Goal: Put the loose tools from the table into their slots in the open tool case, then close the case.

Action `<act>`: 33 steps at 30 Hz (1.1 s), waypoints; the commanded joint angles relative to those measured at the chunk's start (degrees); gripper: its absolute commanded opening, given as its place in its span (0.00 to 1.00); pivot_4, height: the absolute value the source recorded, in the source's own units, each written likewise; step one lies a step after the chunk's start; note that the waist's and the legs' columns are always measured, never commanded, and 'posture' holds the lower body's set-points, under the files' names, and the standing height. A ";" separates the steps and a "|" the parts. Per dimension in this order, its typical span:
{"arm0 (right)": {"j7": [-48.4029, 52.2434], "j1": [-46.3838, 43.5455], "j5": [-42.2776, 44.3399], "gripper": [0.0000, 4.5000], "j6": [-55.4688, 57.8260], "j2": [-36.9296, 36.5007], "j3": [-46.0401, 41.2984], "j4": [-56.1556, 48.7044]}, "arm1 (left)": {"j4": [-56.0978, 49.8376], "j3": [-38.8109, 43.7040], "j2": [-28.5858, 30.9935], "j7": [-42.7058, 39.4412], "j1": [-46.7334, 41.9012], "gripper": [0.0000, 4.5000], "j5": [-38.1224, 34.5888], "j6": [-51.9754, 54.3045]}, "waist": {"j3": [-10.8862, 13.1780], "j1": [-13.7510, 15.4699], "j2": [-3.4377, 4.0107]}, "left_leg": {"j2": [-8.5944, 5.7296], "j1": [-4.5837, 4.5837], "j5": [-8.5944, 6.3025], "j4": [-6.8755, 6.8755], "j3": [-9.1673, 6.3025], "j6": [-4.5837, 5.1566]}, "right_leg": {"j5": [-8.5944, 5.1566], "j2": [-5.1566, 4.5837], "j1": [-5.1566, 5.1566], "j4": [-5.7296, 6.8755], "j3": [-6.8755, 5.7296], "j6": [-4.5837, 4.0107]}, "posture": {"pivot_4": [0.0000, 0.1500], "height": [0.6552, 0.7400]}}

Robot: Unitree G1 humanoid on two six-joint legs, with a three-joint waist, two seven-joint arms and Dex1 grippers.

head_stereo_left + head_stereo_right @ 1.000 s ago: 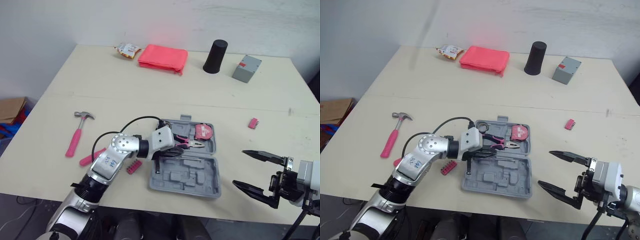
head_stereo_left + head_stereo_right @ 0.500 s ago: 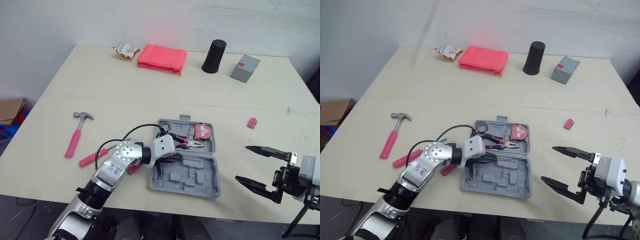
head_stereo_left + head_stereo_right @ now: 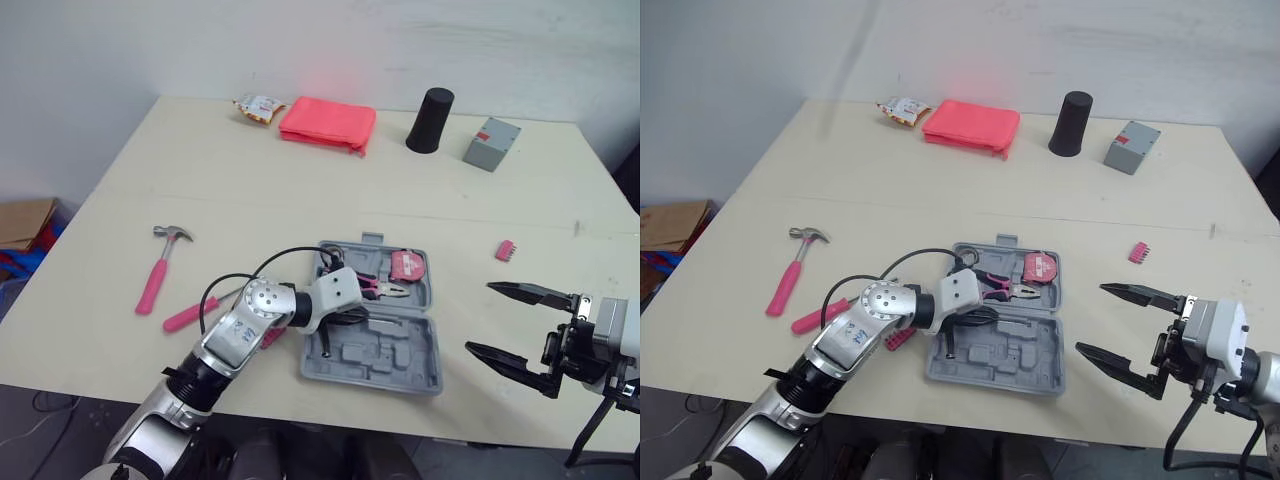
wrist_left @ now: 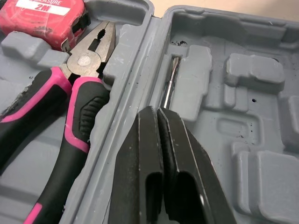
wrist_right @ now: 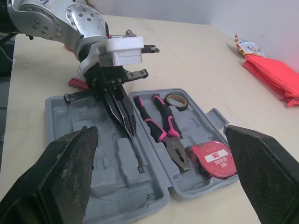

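Note:
The grey tool case (image 3: 400, 362) lies open near the table's front edge. Pink-handled pliers (image 3: 385, 290) and a red tape measure (image 3: 407, 265) sit in its far half. My left gripper (image 4: 156, 112) reaches into the near half, shut on a thin metal screwdriver shaft (image 4: 169, 84) that lies in a moulded groove. A pink-handled hammer (image 3: 160, 272) and a pink screwdriver handle (image 3: 190, 316) lie on the table left of the case. One pink bit holder (image 3: 270, 336) is beside the left arm, another (image 3: 505, 250) right of the case. My right gripper (image 3: 480, 318) hovers open right of the case.
A red folded cloth (image 3: 328, 122), a black cup (image 3: 430, 106), a grey box (image 3: 492, 143) and a snack packet (image 3: 258, 104) line the table's far edge. A cardboard box (image 3: 25, 220) stands on the floor at the left.
My left elbow has swung in closer to the case, and the gripper has stayed shut inside the near half. The right gripper has barely moved and stays open. The view has shifted slightly.

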 commanded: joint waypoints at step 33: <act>2.39 3.02 -12.28 1.00 -30.83 -0.68 -16.33 44.44 | 43.72 79.53 36.15 -3.34 42.31 0.99 -20.49 -40.60 | 0.44 -1.90 -0.04 | 0.05 -0.16 -0.09 -1.44 0.59 -0.51 | -0.13 -0.22 -1.12 -0.77 -0.02 -0.48 | 1.00 1.00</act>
